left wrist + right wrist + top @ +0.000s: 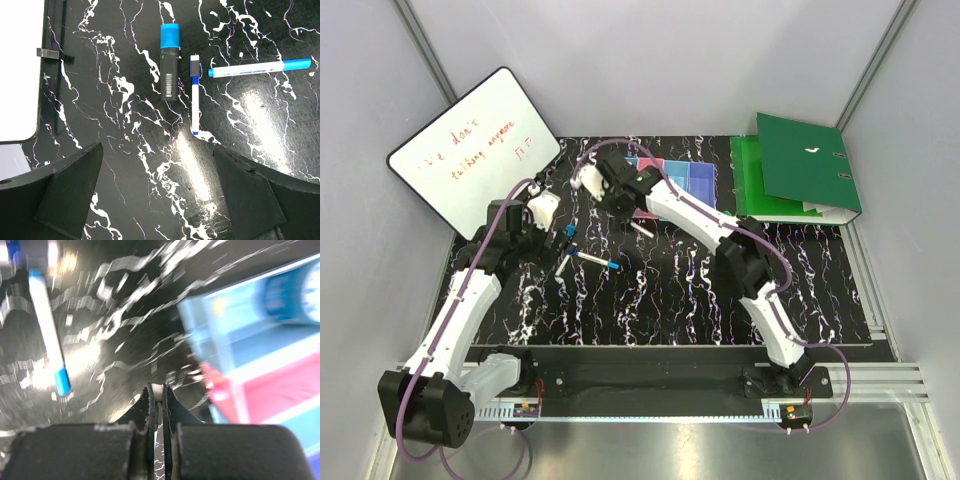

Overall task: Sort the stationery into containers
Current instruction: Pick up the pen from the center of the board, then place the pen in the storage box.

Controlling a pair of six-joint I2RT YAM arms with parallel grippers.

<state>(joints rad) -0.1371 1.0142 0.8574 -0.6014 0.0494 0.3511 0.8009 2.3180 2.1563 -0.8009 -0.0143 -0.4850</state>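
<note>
Two arms work over the black marbled table (670,300), so let's take it from the near side. Left gripper (160,200) hangs well above the table with its jaws spread as wide as they go. There's nothing between its fingers (70,195), just bare tabletop.

Just ahead of it lie three loose pieces. First, a black marker (169,65) with a bright blue cap. A short white marker (195,100) lies right beside it, almost parallel. A long white marker (260,70) with a blue cap lies crosswise, one end close to the short one's capped end. None of the three touches the gripper. The whiteboard (17,70) edge shows off to that camera's left.

Further out, right gripper (156,396) is clamped tight, with a slim white marker (156,388) pinched at the fingertips, over the table. That wrist view is badly smeared. Even so, the long white marker shows on the table to its left. The bins (260,390) sit close on its right, not under the fingers. Something round and blue, the blue roll (292,295) by the look of it, lies in one of the bluish bins. The blur keeps me from saying which.

From above, the bins stand in a row at the far side, partly hidden by the right arm. Beyond them to the right are the green ring binders (800,165). Far left is the whiteboard with its red writing.
</note>
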